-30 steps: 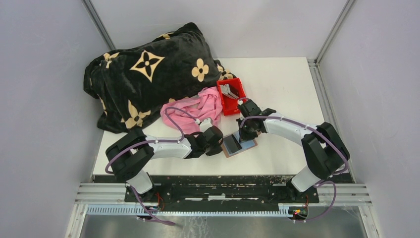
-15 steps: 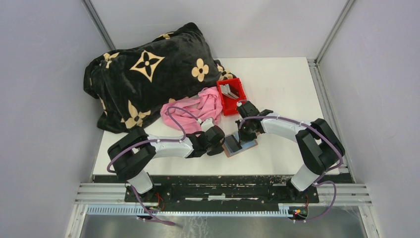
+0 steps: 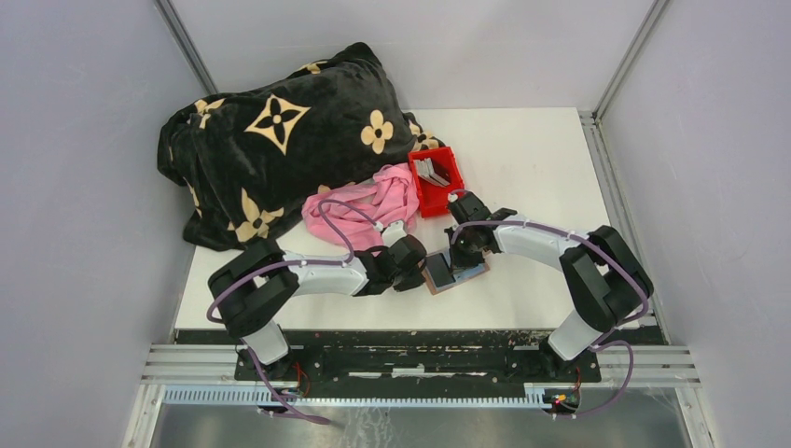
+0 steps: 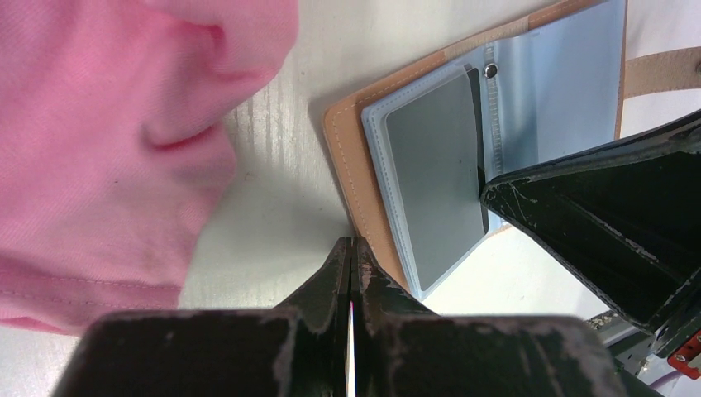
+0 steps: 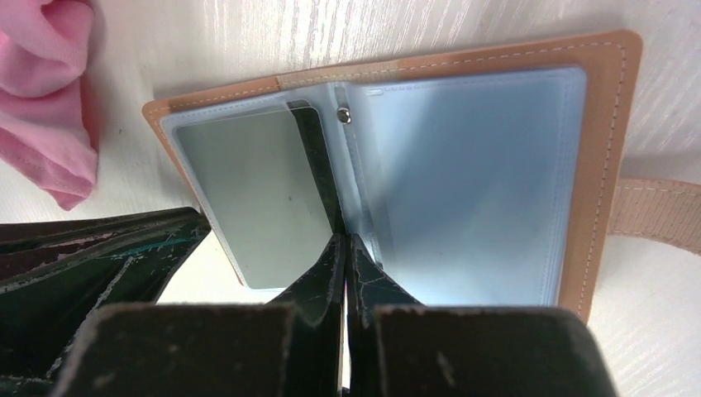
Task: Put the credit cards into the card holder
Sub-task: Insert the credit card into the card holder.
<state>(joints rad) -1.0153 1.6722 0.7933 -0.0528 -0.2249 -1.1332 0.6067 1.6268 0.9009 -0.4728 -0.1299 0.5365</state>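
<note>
So, the counter (image 3: pixel 532 149) carries the black flowered blanket (image 3: pixel 280 131) at the back left, with a pink cloth (image 3: pixel 359 205) in front of it. Next comes the red bin (image 3: pixel 443 202), with more credit cards (image 3: pixel 431 172) standing in it. The card holder (image 5: pixel 496 165) lies open and flat on the counter between both arms, front centre. One grey card (image 5: pixel 248 198) sits in its left pocket.

Risk as we see it: the holder looks pinned only at the fold and the left edge. A sideways nudge from the left could slide it or flip it shut, and the cloth just beside it could snag.

Both arms reach in low, elbows out. The right fingers (image 5: pixel 337 256) are pressed together, tip on the fold. The left fingers (image 4: pixel 343 265) are pressed together too, tip at the holder's left edge. We can't tell whether the pale sliver between them is a card.
</note>
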